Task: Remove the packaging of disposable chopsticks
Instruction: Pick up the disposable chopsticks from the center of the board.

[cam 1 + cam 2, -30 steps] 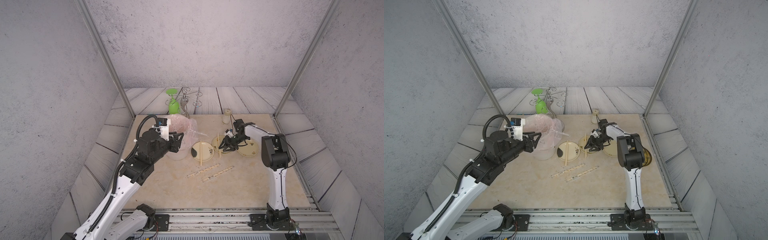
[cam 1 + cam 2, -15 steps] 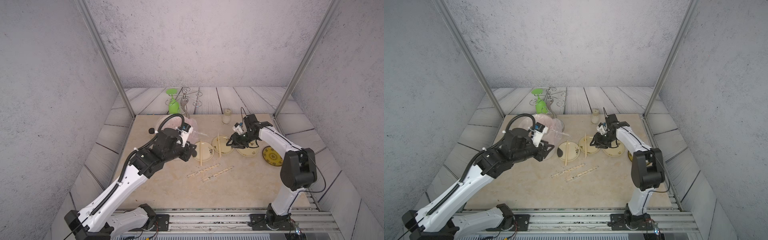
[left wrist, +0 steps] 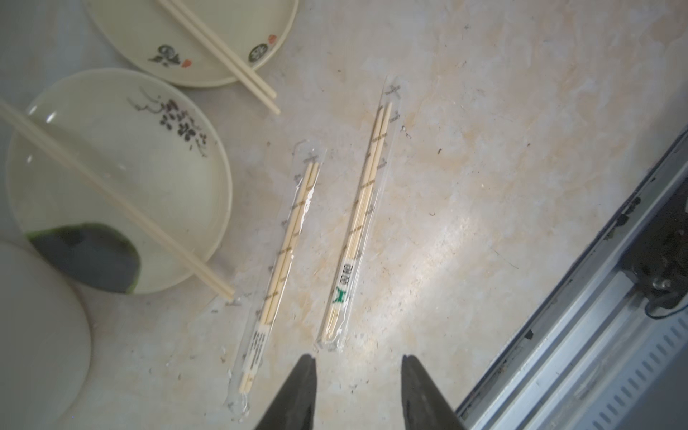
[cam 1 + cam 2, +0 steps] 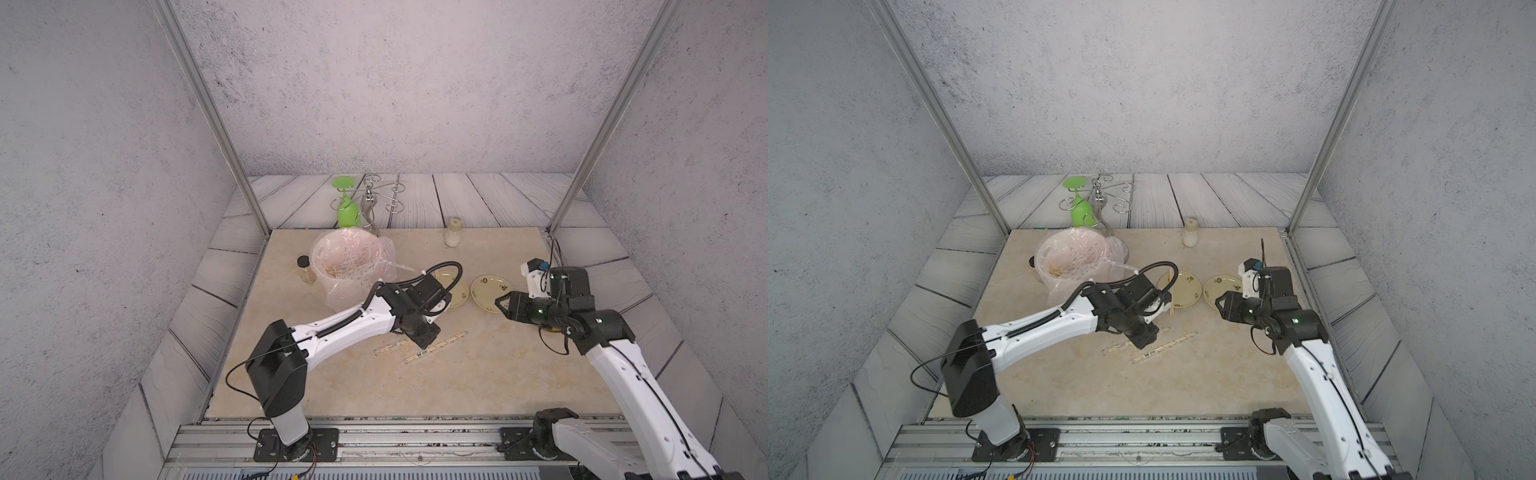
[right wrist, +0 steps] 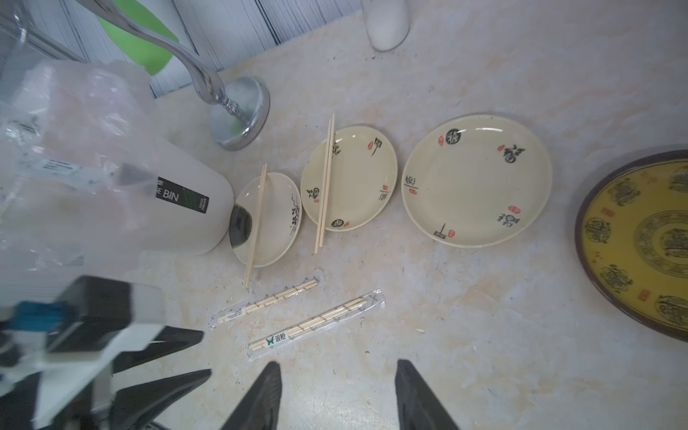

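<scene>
Left pincer (image 3: 357, 359), jaws parted and empty, hangs over the logo sleeve (image 3: 353, 238) and plain sleeve (image 3: 281, 260) near the bin (image 5: 178, 231). Right pincer (image 5: 338, 365), well apart from the bin, gapes empty too. Both sleeves, chopsticks (image 3: 366, 186) inside, lie side by side on the bench (image 3: 484, 186), the logo sleeve farther from the bin.

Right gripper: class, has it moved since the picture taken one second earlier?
Yes. The right gripper has shifted rightward and slightly nearer the robot's base, from over the plate holding chopsticks to the near edge of the empty plate.
</scene>
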Available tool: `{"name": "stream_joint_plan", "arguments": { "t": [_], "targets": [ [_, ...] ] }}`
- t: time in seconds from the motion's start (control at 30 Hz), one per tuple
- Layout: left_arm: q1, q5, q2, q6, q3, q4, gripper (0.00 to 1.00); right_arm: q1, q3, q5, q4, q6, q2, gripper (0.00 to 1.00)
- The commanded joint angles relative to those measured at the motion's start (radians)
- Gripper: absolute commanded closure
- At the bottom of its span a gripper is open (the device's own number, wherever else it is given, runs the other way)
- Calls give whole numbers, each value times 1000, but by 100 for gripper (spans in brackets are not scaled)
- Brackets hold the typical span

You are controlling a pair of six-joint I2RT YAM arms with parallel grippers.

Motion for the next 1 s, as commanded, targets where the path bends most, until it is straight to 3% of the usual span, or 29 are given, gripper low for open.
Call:
{"name": "stream_joint_plan", "arguments": {
  "t": [0.0,0.33,0.6,0.97],
  "targets": [
    [-33,-37,131,63,120,-113,59,-3,-27,80,21,-26,-83,46],
    [-48,-64,413,100,278,-93,57,-4,-51,83,-17,-73,-135,45],
    [-47,-107,482,104,292,-76,58,-3,-58,74,-16,-78,-150,44],
    [-47,-10,510,90,252,-53,86,-4,-65,57,-11,-75,-141,45]
  ]
}}
